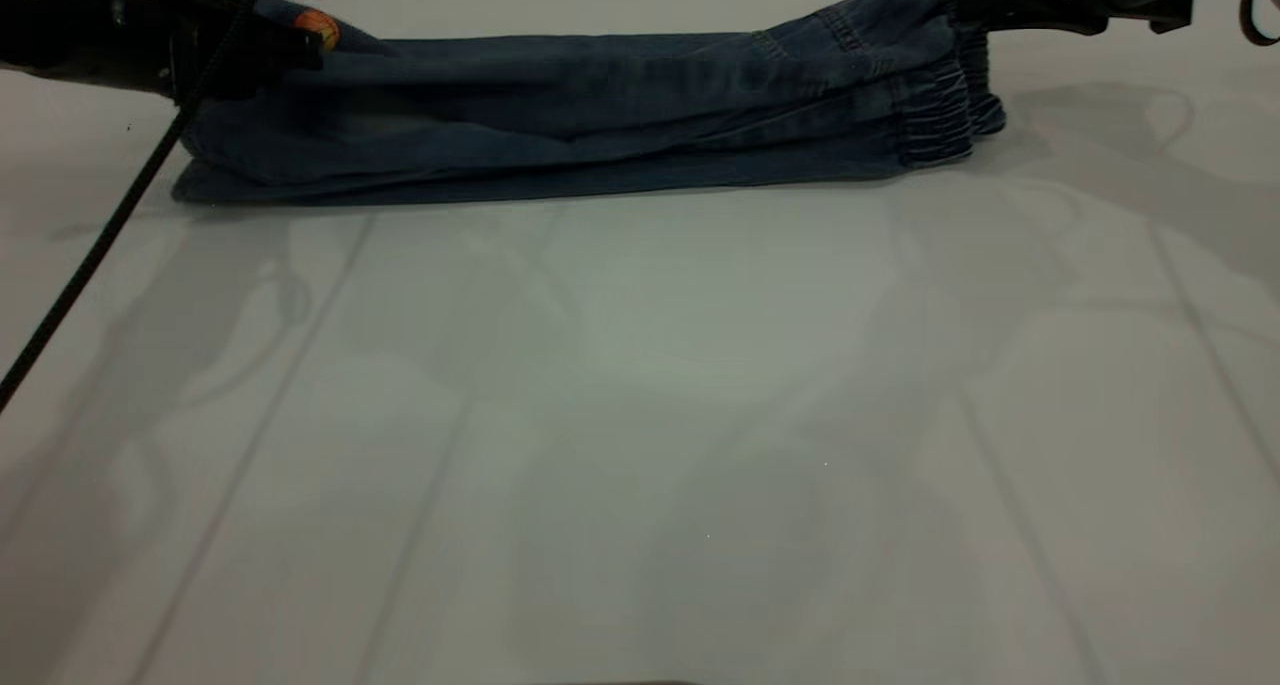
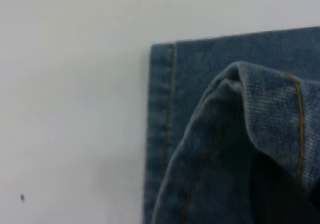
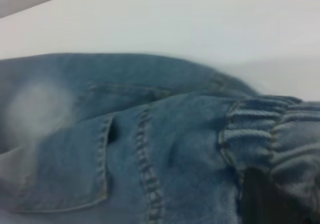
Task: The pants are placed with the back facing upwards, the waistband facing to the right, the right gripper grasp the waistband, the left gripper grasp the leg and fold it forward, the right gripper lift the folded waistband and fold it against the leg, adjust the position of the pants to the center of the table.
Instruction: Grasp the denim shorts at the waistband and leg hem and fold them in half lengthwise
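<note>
Pants, short blue washed-denim [image 1: 600, 115], lie folded lengthwise at far side of large white table [image 1: 640, 415], gathered waist right. Black boxy left gripper [image 1: 250, 50] clenched on printed leg hem [image 1: 315, 27] at far left; black angular right gripper [image 1: 985, 10] pinching waistband [image 1: 940, 115] at far right. Risk, my read: uneven pull between the two drags layers apart, skewing fold; thin hem could slip free.

Black boxy left gripper [image 1: 235, 50], long braided black cable [image 1: 95, 255] (trailing diagonally), black angular right gripper [image 1: 985, 10]
</note>
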